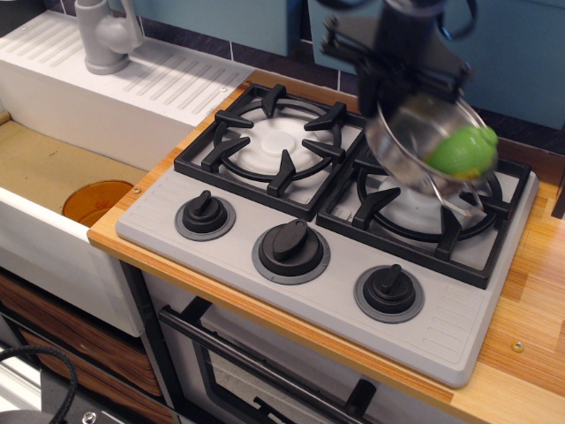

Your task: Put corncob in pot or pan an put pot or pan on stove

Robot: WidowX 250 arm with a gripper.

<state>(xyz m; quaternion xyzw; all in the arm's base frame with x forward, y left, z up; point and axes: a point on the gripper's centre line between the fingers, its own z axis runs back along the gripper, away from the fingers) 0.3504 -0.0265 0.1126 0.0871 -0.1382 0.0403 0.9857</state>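
Observation:
The shiny steel pot (402, 146) hangs tilted and blurred in the air above the right burner (422, 210) of the grey stove (265, 287). The green corncob (461, 152) lies inside the pot against its lower right rim. My gripper (391, 99) is at the pot's upper left rim and shut on it, holding the pot off the grate. The fingertips are blurred and partly hidden by the arm. The left burner (274, 141) has nothing on it.
Three black knobs (290, 247) line the stove front. A sink on the left holds an orange round dish (95, 200), with a grey faucet (106, 35) behind it. Wooden counter (534, 291) lies right of the stove. An oven handle (256, 367) is below.

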